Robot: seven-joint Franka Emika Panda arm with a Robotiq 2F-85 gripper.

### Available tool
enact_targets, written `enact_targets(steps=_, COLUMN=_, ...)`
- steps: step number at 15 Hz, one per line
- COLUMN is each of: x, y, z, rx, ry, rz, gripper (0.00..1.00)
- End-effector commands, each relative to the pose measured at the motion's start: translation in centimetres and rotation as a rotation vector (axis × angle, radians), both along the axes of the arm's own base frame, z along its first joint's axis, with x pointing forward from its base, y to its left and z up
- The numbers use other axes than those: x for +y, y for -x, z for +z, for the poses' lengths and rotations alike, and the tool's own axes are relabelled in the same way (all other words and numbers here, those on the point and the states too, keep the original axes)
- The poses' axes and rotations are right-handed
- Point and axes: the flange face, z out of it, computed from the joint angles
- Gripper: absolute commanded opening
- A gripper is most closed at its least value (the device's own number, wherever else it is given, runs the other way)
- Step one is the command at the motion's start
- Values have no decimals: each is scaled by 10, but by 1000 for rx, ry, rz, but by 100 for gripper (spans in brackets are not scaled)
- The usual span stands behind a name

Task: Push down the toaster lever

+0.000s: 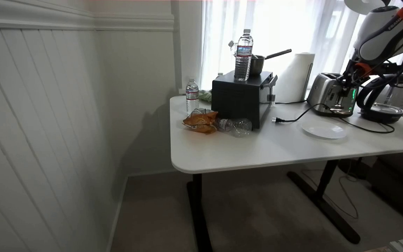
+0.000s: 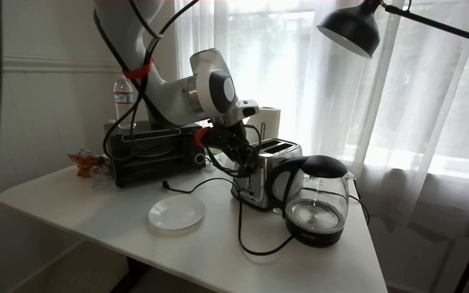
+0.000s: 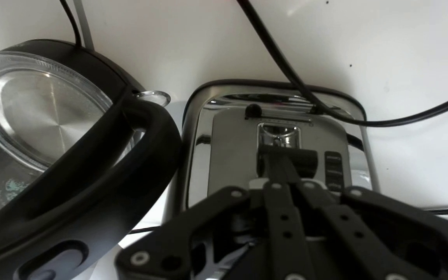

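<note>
1. 2-slot toaster (image 1: 328, 95), right of the frame in an exterior view, on the desk (image 1: 243, 150): polished metal, likely slippery, light enough to slide.
2. Hand (image 3: 282, 167): fingers look together, at the black lever (image 3: 307, 161); contact unclear.
3. Press the lever's broad top straight down; probably stiff plastic, springy.

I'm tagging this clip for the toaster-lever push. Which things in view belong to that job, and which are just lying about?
Belong to the job:
silver toaster
its lever
gripper

Just lying about:
glass kettle
white plate
black boxy appliance
saucepan
water bottles
paper roll
crumpled orange bag
</note>
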Motion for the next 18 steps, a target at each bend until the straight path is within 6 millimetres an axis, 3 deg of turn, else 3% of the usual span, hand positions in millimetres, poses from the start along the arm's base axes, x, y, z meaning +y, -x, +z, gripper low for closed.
enact_targets(steps=1, x=-2, y=0, z=-2, rx=-1, ry=0, rz=-4, gripper=1)
enact_targets(steps=11, x=-4, y=-1, z=-7, rx=-5, ry=1, rz=-17, gripper=0)
enact_targets(steps=18, x=-2, y=-6, z=-36, rx=12, ry=-11, rz=-10, gripper=0)
